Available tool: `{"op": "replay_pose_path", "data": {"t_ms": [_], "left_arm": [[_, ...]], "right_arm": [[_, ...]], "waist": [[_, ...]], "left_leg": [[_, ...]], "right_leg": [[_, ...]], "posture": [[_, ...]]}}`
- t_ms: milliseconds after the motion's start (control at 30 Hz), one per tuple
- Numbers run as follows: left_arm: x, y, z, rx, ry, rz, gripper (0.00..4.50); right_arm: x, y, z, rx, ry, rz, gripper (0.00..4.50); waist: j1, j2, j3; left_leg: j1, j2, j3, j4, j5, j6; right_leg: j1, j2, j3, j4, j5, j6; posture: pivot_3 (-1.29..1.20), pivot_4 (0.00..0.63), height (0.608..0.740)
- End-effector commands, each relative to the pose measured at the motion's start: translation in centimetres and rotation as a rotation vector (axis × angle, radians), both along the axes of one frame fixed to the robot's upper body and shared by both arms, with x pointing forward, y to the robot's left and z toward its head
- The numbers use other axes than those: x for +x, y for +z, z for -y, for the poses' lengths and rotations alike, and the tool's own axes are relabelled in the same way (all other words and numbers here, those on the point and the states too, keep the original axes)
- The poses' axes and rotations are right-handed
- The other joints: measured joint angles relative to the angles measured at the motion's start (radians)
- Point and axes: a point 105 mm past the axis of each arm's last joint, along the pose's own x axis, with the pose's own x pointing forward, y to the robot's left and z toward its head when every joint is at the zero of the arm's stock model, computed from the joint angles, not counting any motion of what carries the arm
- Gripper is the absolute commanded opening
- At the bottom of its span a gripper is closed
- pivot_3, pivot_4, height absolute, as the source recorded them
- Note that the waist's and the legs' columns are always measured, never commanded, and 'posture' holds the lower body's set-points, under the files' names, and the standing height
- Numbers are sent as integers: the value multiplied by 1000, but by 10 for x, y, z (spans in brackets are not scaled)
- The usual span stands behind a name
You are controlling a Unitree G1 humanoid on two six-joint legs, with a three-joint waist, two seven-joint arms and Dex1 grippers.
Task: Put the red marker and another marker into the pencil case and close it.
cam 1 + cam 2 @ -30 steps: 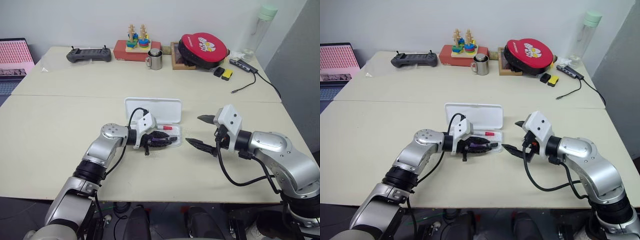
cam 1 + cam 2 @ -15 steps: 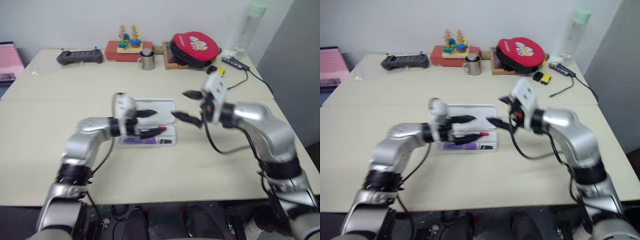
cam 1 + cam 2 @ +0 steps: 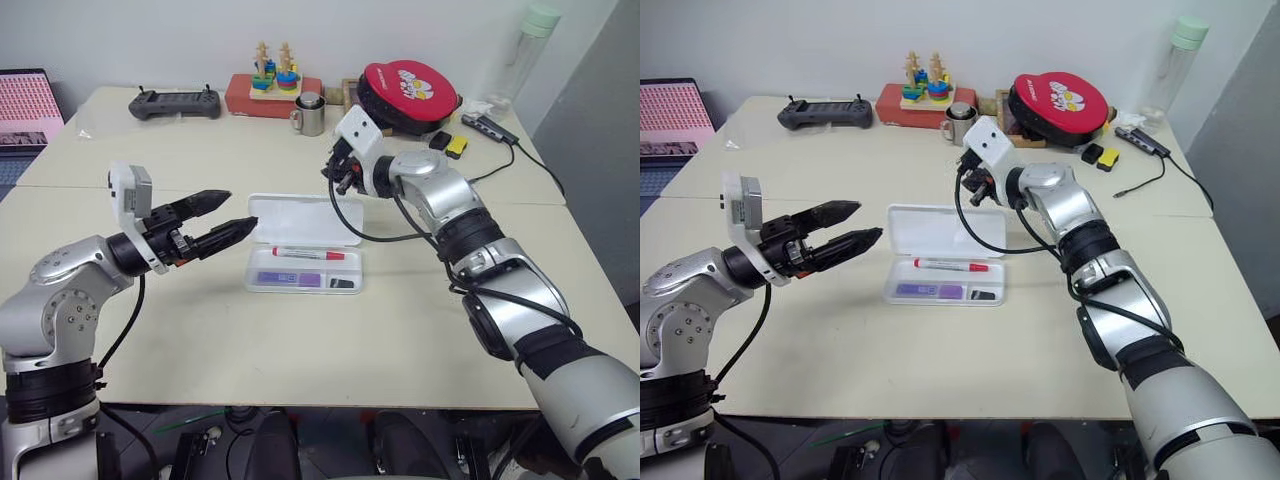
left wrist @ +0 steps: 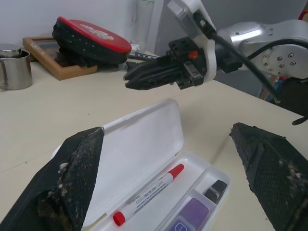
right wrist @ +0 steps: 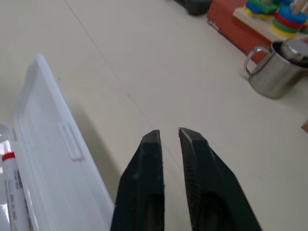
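White pencil case (image 3: pixel 306 219): lid open, red marker (image 3: pixel 308 253) and purple marker (image 3: pixel 288 279) laid inside.
Left gripper (image 3: pixel 232 216): spread wide, nothing held.
Right gripper (image 5: pixel 169 136): closed, nothing held, behind lid.

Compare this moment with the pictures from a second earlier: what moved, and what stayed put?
The left gripper let go inside the pencil case, opened and withdrew to its left. The right gripper closed and swung behind the open lid. The red marker and the purple marker lie in the tray; the lid stays open.

My left gripper (image 4: pixel 166 180) fingers spread wide left of pencil case (image 4: pixel 144 144), lid open. Red marker (image 4: pixel 149 194) and purple marker (image 4: pixel 187 217) inside. Right gripper (image 4: pixel 132 81) pinched shut beyond lid.
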Motion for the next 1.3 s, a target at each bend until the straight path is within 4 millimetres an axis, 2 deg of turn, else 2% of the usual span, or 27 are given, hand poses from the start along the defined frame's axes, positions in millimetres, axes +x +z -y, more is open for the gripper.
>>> {"op": "replay_pose_path", "data": {"t_ms": [33,200,467,667,800,933,1033,1200,1300], "left_arm": [[-6,12,5,15,-19,59,4500],[-9,12,9,18,-41,53,4500],[-11,12,10,45,-54,49,4500],[-12,6,11,63,-57,29,4500],[-14,3,13,62,-69,13,4500],[-14,-4,13,77,-71,-3,4500],[-14,-6,15,84,-72,-7,4500],[-13,-6,17,83,-84,-12,4500],[-3,-11,13,89,-16,-13,4500]], "right_arm": [[2,14,-4,-31,21,49,42],[1,5,-5,-79,51,31,42],[-31,7,-20,-91,335,-14,42],[-66,-25,-25,-159,460,-70,42],[-85,-50,-27,-187,467,-94,42],[-98,-78,-28,-221,454,-134,42],[-100,-100,-25,-263,412,-149,42],[-103,-113,-18,-281,383,-175,42],[-105,-104,-19,-170,364,-189,42]], "waist": [[-1,0,0],[-2,0,0],[-5,0,0],[-1,0,0],[-3,0,0],[-3,0,0],[-2,-1,-1],[-3,-1,-1],[-2,-1,-1]], "left_leg": [[0,0,0,0,0,0],[-1,0,0,0,0,0],[-1,1,0,0,0,0],[-1,1,0,0,-1,-1],[1,1,0,1,-1,-1],[0,1,0,2,0,-1],[1,1,0,2,0,-1],[6,1,0,2,0,-1],[7,1,0,2,0,-1]], "right_leg": [[0,0,0,0,0,0],[-2,0,0,1,0,0],[-2,1,0,1,0,0],[-1,1,0,1,0,0],[0,1,0,2,0,0],[-1,2,1,2,0,0],[0,2,1,2,0,0],[4,2,2,1,-2,3],[5,1,2,1,-3,4]], "posture": [[0,150,740],[0,150,740],[0,150,740],[0,150,740],[0,150,740],[0,150,740],[0,150,740],[0,150,740],[0,150,740]]}}
